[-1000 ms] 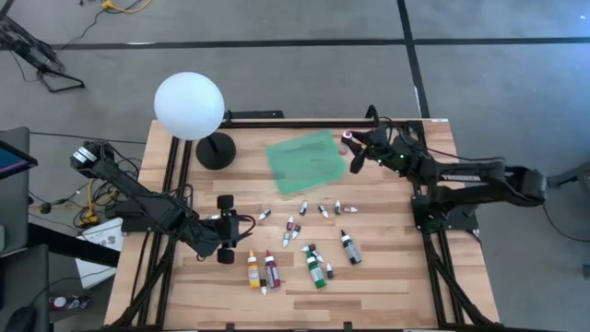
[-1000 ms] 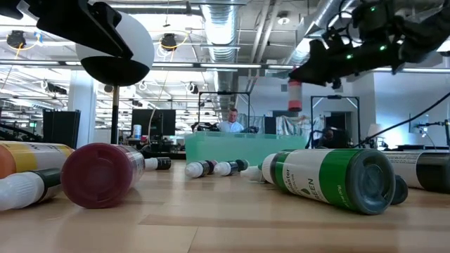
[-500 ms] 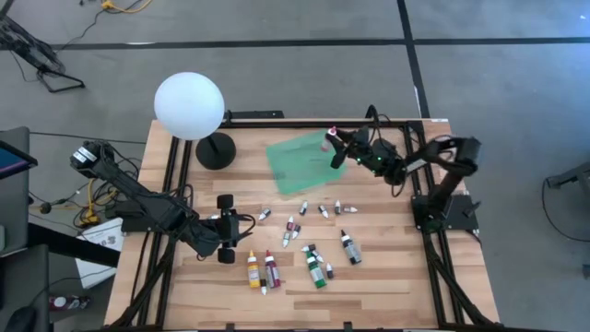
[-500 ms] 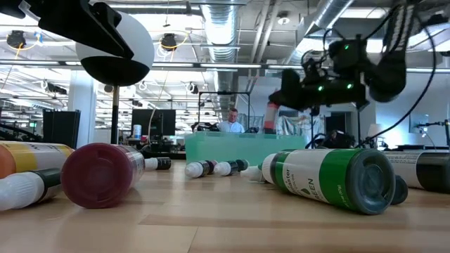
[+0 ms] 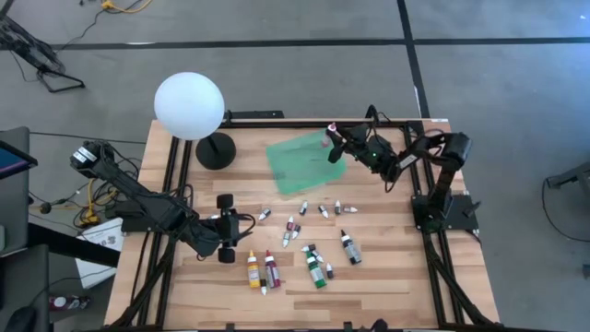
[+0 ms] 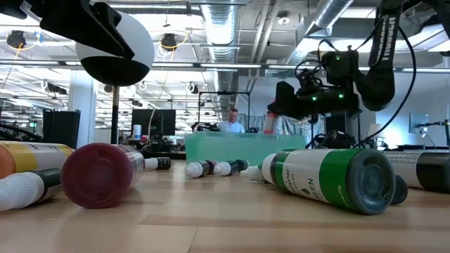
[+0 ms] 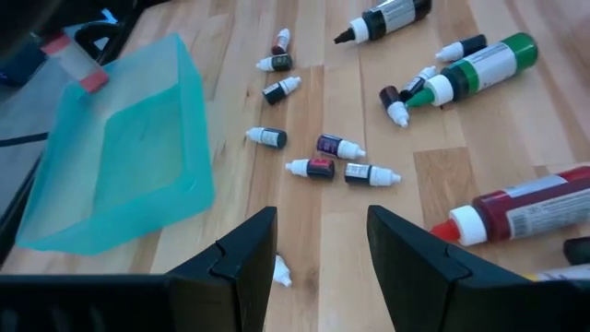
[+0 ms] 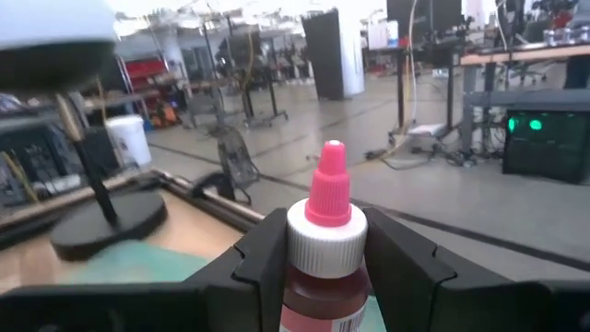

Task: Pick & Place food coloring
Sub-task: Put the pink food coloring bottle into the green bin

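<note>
The right pincer [image 5: 334, 138] gripped a pink-tipped bottle [image 8: 323, 240] above the green tray's [image 5: 300, 166] far corner, so the placing step looked underway. Next it would need lowering and releasing. The left pincer [image 5: 241, 223] waited, parted, near the scattered bottles [image 5: 304, 242] on the table [image 5: 378, 267].

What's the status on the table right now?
Right tool shut on small pink-tipped bottle, above flat green tray. Left tool open, waiting near loose bottles. Nothing blocking the tray.
</note>
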